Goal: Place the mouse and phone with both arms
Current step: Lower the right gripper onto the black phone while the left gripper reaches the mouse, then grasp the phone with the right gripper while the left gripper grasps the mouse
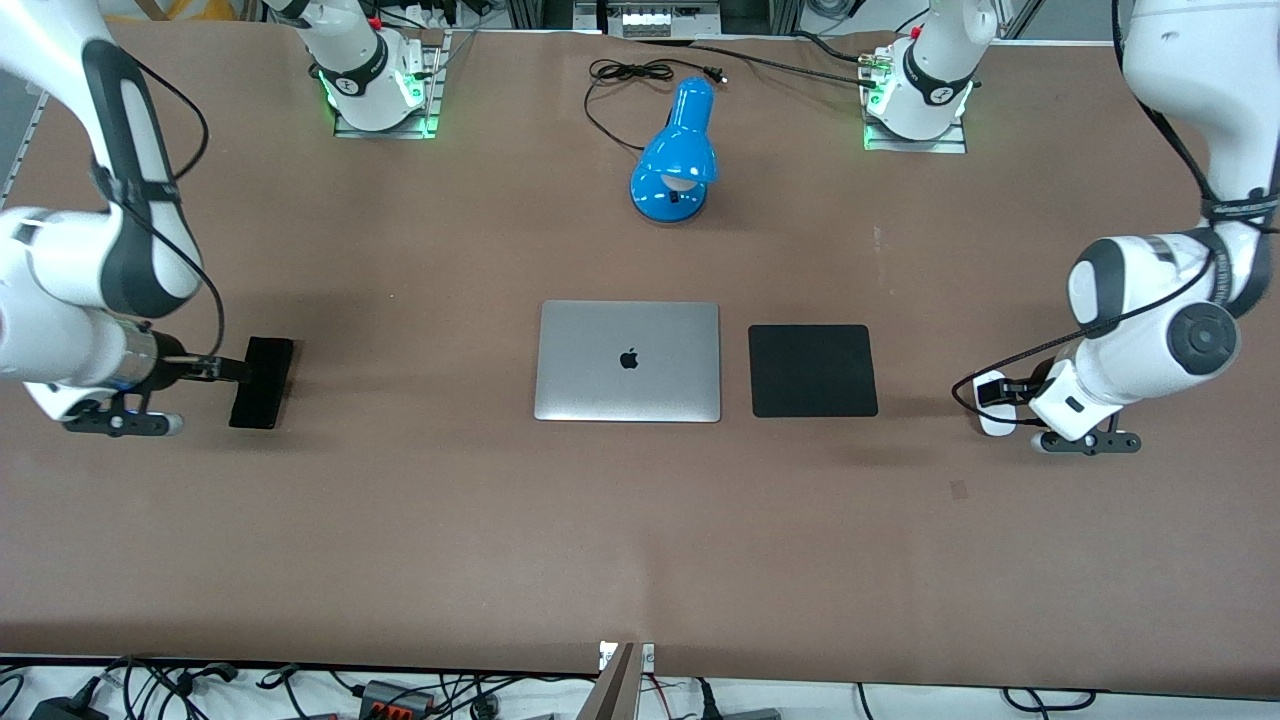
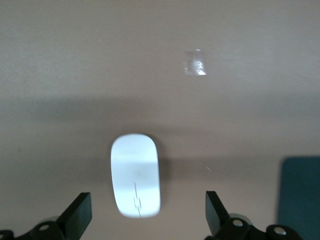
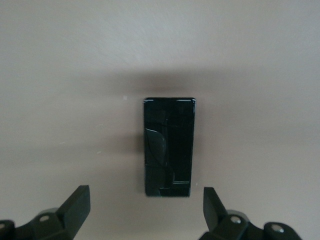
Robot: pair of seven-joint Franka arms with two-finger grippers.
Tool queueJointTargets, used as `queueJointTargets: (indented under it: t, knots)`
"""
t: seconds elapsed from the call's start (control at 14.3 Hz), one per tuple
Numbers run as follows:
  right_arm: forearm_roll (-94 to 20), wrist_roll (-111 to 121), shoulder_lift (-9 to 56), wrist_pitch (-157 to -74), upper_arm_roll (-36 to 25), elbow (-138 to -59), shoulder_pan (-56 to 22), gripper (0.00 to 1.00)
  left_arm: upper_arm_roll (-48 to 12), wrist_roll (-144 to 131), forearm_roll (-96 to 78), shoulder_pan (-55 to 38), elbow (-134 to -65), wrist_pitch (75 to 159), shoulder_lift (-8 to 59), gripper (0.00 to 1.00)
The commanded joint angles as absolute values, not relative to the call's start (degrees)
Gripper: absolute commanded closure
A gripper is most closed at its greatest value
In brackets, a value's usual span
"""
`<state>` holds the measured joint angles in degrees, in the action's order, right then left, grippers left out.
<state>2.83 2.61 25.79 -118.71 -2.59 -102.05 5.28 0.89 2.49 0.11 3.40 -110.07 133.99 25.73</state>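
low over the table's two ends, both arms bend sharply at the elbow and point their wrists down and inward. the right gripper (image 3: 145,207) hangs over the phone (image 1: 262,382) at the right arm's end of the table, its two black fingers (image 3: 76,205) spread wide with the phone's short edge lying between them and touching neither. the phone lies flat on the brown table (image 1: 400,520), well apart from the closed silver laptop (image 1: 628,361) at the middle. the left gripper (image 2: 147,212) hangs over the white mouse (image 1: 995,412) at the left arm's end, fingers (image 2: 77,212) likewise wide, the mouse resting on the table between them with a gap on each side. a black square pad (image 1: 813,370) lies just beside the laptop, between it and the mouse, and a blue desk lamp (image 1: 675,155) stands farther from the front camera than the laptop. from the front, each gripper covers part of the item below it; the wrist views cut off the gripper bodies, showing only the fingertips.
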Motion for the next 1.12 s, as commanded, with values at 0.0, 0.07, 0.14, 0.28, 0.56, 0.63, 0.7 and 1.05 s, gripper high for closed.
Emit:
queueJointTargets:
  t: [0.0, 0.07, 0.14, 0.28, 0.56, 0.63, 0.7, 1.05]
  knots:
    - [3.6, 2.29, 25.75, -129.59, -2.11, -111.06, 7.38, 0.0, 0.7, 2.72, 1.67, 4.3, -118.72, 145.24, 25.74, 0.0]
    - [3.52, 2.29, 26.97, -133.99, -2.11, -113.09, 7.73, 0.0, 0.7, 2.72, 1.67, 4.31, -120.22, 149.02, 26.45, 0.0]
    - [3.52, 2.29, 28.55, -137.51, -2.11, -113.81, 8.17, 0.0, 0.7, 3.42, 1.67, 4.39, -120.5, 150.72, 26.63, 0.0]
    - [3.52, 2.37, 31.37, -139.83, -2.11, -113.47, 9.22, 0.0, 0.7, 5.27, 1.76, 5.35, -120.41, 151.08, 26.89, 0.0]
    - [2.73, 2.29, 32.16, -140.01, -2.02, -113.2, 9.32, 0.0, 0.62, 6.94, 1.76, 5.89, -120.58, 153.88, 29.17, 0.0]
    - [2.64, 2.29, 32.78, -140.18, -2.02, -113.12, 9.4, 0.0, 0.7, 6.94, 1.76, 5.89, -120.5, 154.16, 29.7, 0.0]
    - [2.46, 2.29, 33.39, -140.27, -2.02, -113.03, 9.84, 0.0, 0.7, 7.03, 1.84, 5.98, -120.59, 154.68, 29.97, 0.0]
    - [2.37, 2.11, 33.49, -140.01, -2.02, -112.94, 10.11, 0.16, 0.62, 7.21, 1.84, 5.89, -120.67, 155.48, 29.8, 0.46]
